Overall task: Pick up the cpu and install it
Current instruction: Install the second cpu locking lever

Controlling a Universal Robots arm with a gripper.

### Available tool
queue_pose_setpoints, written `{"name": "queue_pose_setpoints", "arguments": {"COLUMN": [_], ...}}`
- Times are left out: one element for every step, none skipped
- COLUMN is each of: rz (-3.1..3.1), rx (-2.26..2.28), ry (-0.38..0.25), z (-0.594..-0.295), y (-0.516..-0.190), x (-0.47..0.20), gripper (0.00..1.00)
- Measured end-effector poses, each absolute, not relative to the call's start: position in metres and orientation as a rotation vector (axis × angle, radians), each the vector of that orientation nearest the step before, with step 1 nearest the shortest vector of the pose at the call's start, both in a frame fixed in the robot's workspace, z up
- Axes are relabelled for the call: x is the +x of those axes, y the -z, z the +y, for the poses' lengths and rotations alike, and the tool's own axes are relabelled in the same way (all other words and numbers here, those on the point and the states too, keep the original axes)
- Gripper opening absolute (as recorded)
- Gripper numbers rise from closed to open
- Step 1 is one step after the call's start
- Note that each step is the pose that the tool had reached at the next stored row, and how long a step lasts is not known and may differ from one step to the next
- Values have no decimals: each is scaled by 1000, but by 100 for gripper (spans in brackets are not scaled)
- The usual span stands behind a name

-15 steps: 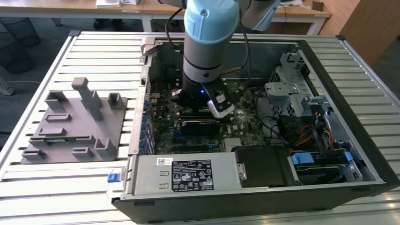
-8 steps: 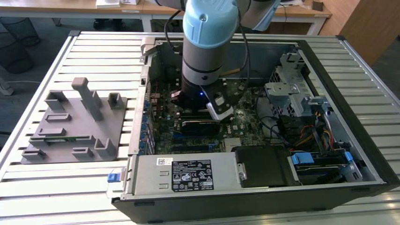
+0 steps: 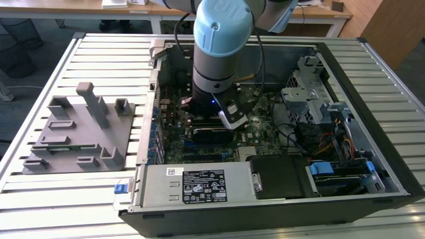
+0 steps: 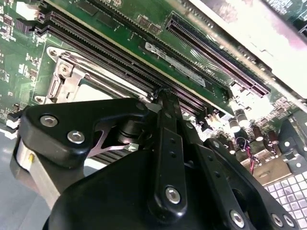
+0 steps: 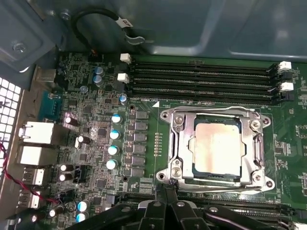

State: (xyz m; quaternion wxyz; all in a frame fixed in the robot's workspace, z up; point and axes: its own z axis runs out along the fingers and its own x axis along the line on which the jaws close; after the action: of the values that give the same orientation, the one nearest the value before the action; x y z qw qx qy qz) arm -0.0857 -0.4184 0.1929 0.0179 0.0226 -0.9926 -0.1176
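The cpu (image 5: pixel 217 147) already sits in its socket frame (image 5: pixel 178 143) on the motherboard (image 5: pixel 144 143), while the gripper (image 5: pixel 165 203) hovers at its six o'clock, jaws pinched together, empty.

The cpu (image 5: pixel 217 146) is a small flat square chip with a pale, shiny metal top. In the first wrist view it lies flat and level inside the silver socket frame (image 5: pixel 175 143) on the green motherboard (image 5: pixel 144 158), just beside the memory slots (image 5: pixel 201 79).
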Motion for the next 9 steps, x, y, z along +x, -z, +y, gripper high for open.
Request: {"name": "queue_pose_setpoints", "arguments": {"rz": [-3083, -3082, -3082, -3081, -3080, -3080, -3079, -3079, -3079], "rx": [70, 70, 70, 70, 70, 71, 71, 71, 71], "ry": [369, 381, 386, 390, 396, 400, 405, 408, 411], "z": [-418, -418, -418, -418, -418, -418, -418, -418, -418], "y": [-192, -191, -191, -191, -191, -191, -190, -190, -190], "x": [-86, -86, -86, -87, -87, -87, -87, -87, -88], "gripper": [11, 11, 11, 11, 11, 11, 11, 11, 11]}}
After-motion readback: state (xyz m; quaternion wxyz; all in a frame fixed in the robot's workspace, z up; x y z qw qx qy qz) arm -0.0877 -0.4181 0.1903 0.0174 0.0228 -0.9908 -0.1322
